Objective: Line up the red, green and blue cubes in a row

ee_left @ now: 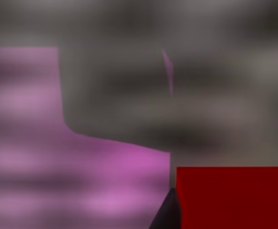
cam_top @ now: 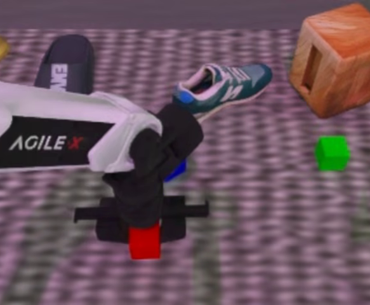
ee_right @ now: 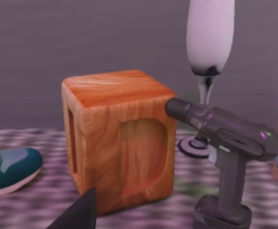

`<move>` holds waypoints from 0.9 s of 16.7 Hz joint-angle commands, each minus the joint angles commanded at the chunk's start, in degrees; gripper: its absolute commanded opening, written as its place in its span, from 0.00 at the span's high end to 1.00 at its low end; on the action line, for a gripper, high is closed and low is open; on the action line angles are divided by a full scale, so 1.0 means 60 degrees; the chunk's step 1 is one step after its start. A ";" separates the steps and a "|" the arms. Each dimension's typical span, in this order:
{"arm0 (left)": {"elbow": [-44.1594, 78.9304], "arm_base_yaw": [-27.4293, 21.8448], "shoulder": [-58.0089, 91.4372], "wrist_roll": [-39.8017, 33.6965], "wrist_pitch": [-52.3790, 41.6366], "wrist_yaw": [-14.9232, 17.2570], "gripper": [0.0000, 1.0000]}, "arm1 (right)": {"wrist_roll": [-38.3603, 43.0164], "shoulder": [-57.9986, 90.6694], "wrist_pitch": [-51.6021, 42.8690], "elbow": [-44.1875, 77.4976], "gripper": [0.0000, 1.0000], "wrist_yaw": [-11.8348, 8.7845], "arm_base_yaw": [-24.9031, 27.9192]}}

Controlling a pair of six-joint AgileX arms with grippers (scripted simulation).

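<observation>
— Where is the red cube (cam_top: 145,241)?
— Between the fingers of the left gripper (cam_top: 145,236), which is closed on it; the left wrist view shows the cube against one dark finger (ee_left: 166,214).
— And the others?
— The blue cube (cam_top: 176,170) peeks out just behind that gripper, mostly hidden by the arm. The green cube (cam_top: 332,152) lies well off to the gripper's right, near the wooden cube (cam_top: 340,58).
— The right gripper?
— Only a dark finger edge (ee_right: 79,213) shows; its opening, I cannot tell.

We see the red cube (ee_left: 233,196) close up, a dark fingertip (ee_left: 167,214) touching its side, above the purple-patterned tabletop (ee_left: 43,157).
</observation>
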 joint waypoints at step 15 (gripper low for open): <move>0.0000 0.0000 0.0000 0.0000 0.0000 0.0000 0.00 | 0.0000 0.0000 0.0000 0.0000 0.00 0.0000 0.0000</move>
